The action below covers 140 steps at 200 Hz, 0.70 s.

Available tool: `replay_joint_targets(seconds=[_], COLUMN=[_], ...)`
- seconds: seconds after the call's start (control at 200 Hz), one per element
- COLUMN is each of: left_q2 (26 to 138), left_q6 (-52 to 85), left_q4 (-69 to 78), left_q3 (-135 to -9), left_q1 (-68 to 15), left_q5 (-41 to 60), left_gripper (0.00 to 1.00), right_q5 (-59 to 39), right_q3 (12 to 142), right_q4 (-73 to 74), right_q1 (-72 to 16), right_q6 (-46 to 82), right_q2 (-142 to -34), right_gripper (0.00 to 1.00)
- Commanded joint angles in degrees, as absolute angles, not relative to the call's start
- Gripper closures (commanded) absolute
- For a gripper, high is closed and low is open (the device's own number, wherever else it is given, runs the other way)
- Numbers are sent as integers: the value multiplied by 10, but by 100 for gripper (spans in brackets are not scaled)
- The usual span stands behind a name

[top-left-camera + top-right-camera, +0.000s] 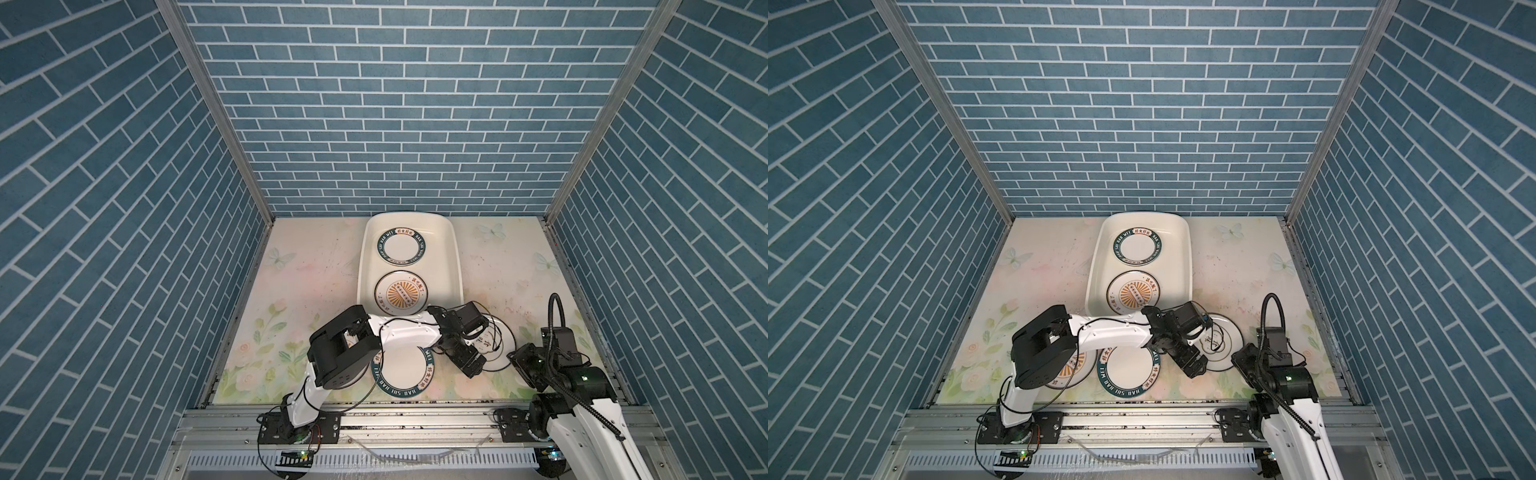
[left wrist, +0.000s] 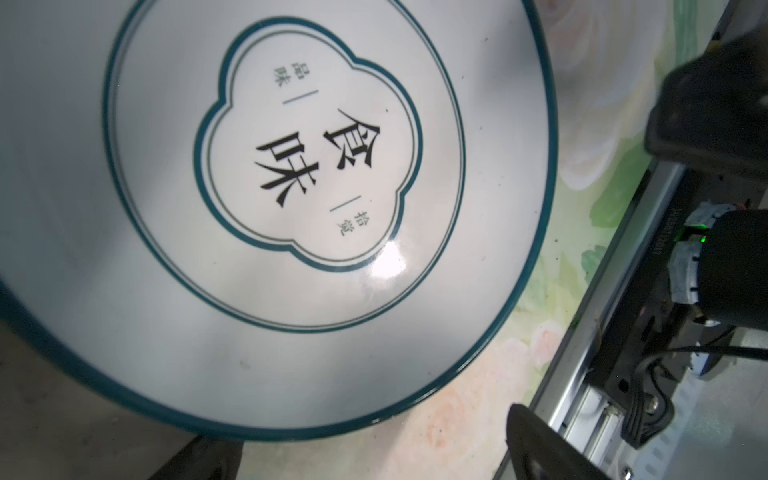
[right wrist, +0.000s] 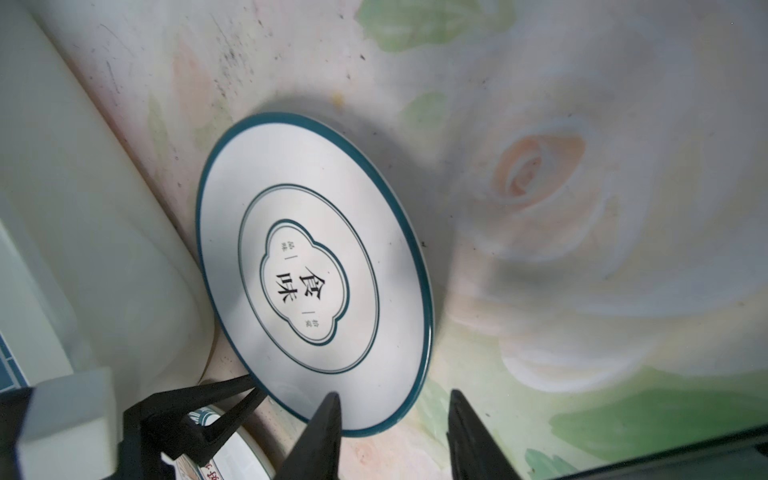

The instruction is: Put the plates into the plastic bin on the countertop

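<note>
Two plates are lodged in the plastic bin at the far edge of the worktop; three others are seen along its front edge. The left end effector is spread wide and empty above the quatrefoil plate; the right end effector is half-open and empty beside it.

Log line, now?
in cream plastic bin: green-rimmed white plate, orange-sunburst white plate | left tool: open at rim of white quatrefoil-emblem plate on floral countertop | right tool: open beside it
</note>
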<state>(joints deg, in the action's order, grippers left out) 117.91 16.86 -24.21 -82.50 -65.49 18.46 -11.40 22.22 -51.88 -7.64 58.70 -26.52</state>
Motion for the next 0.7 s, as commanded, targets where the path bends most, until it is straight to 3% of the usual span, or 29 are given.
replay_joint_targets(seconds=[0.0, 0.695], left_q2=[1194, 1193], left_q6=[165, 183], left_q4=[-224, -226], left_q3=[-837, -874], left_q1=[-652, -617], left_q5=[196, 205], left_gripper=[0, 0], right_q5=[-114, -131], right_q3=[213, 128], right_q4=[-523, -446], right_q1=[-71, -59], right_q6=[600, 659], right_q2=[-269, -233], right_gripper=[55, 55])
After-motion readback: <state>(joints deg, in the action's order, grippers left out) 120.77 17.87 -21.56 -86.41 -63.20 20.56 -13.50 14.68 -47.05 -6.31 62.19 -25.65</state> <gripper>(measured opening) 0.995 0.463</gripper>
